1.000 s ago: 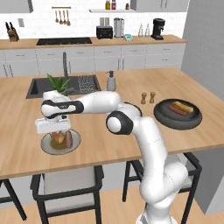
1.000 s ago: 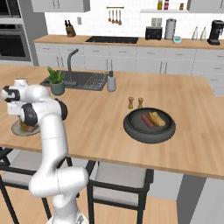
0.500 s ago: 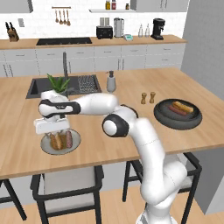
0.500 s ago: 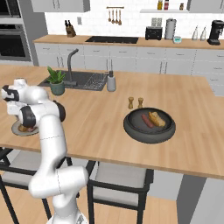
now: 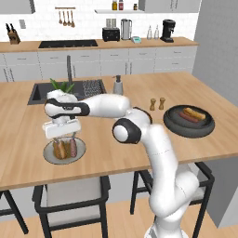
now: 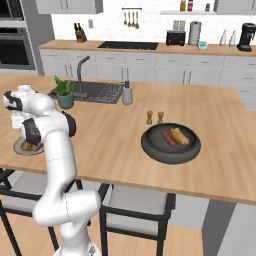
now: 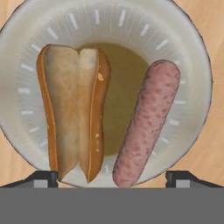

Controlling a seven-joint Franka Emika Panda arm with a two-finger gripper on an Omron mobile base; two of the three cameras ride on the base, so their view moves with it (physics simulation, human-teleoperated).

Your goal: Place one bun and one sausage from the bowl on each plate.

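The pale grey plate (image 7: pixel 192 57) is lying near the front left edge of the wooden surface (image 5: pixel 116 153), carrying a split bun (image 7: pixel 72 109) and a pink sausage (image 7: pixel 146 124) side by side without touching; in the hand view the plate's near rim is being cut off along the bottom. The pincer (image 5: pixel 66 138) is hanging just above that plate with its fingers spread wide, gripping nothing, and its two tips are showing well apart at the plate's near edge in the hand view. From the right base view the robot's own arm is covering most of the plate (image 6: pixel 20 148), so its contents are hard to make out there. Toward the right end of the surface the dark bowl (image 6: pixel 152 150) is sitting near the front edge, holding one more bun (image 6: pixel 180 135) and one more sausage (image 6: pixel 167 138). Two small shakers (image 5: pixel 156 103) are standing just beside the bowl's far left rim, too small to tell apart.
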